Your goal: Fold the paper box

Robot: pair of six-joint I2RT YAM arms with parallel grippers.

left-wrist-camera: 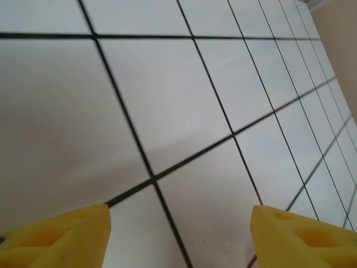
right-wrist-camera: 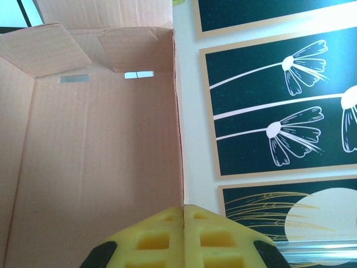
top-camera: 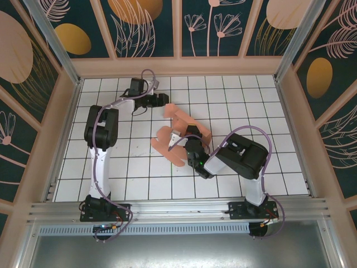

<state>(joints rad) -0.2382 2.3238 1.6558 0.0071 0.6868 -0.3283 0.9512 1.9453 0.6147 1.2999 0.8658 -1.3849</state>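
**One pinch holds the sheet, and the other claw is empty**

The paper box (top-camera: 163, 139) lies mid-table as a half-shaped pink sheet, its lobed flaps spread over the white tiles just ahead of the right arm. The right gripper (right-wrist-camera: 183, 215) is clenched. The long edge of a cardboard panel runs straight into the seam between its yellow pads, so we judge that it is nipping that edge, though the seam itself hides the contact. At the far end of that panel two short flaps are bent up beside a pair of small slots.

The left gripper (left-wrist-camera: 178, 223) stands released, its fingers apart with nothing between them but the tiled table (left-wrist-camera: 167, 100). From above it sits just beside the sheet's far flap.

We see three risks. First, the whole sheet hangs on a single pinch at one edge, so any pull or twist from the right arm could swing it round that point, or crease or tear the thin card there. Second, the tiles look smooth, so if the left gripper meets the far flap from the side it may push the sheet away rather than fold it. Third, a flap bent off its score line would leave the tabs short of the slots, and the box would spring open.
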